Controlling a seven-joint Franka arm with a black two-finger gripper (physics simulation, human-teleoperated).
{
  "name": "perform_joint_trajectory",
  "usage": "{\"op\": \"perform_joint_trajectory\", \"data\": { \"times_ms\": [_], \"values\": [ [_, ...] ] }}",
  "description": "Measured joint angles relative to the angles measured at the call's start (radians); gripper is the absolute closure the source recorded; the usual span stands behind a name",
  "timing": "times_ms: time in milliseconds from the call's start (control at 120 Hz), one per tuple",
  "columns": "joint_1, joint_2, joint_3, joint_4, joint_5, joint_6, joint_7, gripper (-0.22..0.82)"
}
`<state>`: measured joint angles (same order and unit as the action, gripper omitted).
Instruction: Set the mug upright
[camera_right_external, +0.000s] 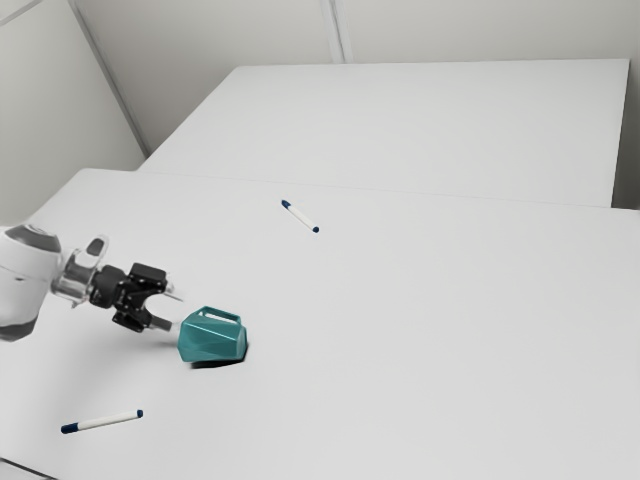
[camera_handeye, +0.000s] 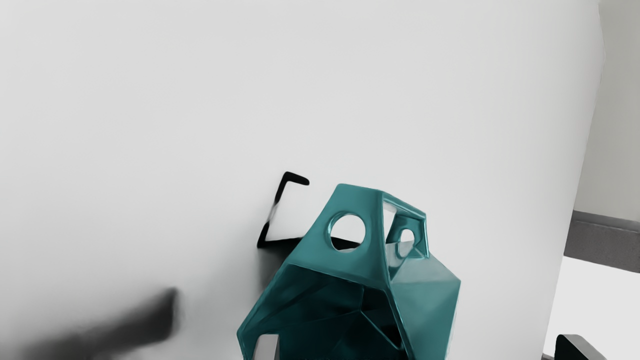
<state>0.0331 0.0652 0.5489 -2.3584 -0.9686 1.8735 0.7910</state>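
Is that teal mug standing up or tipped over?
Tipped over: the mug lies on its side on the table, its open mouth facing the gripper and its handle uppermost.

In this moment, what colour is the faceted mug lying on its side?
The faceted mug is teal, showing best in the wrist view.
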Motion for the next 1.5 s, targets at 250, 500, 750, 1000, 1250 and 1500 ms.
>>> {"op": "perform_joint_trajectory", "data": {
  "times_ms": [250,500,750,1000,1250,1500],
  "values": [
    [-0.014,-0.014,0.005,-0.086,-0.054,-0.028,0.116,0.0],
    [-0.008,-0.043,0.001,-0.102,-0.096,-0.048,0.188,0.0],
    [0.003,-0.036,-0.023,-0.116,-0.125,-0.048,0.225,0.0],
    [-0.018,-0.033,-0.049,-0.116,-0.145,-0.042,0.241,0.08],
    [-0.022,-0.036,-0.055,-0.121,-0.149,-0.036,0.242,0.45],
    [-0.007,-0.043,-0.055,-0.122,-0.151,-0.034,0.236,0.71]
  ]
}}
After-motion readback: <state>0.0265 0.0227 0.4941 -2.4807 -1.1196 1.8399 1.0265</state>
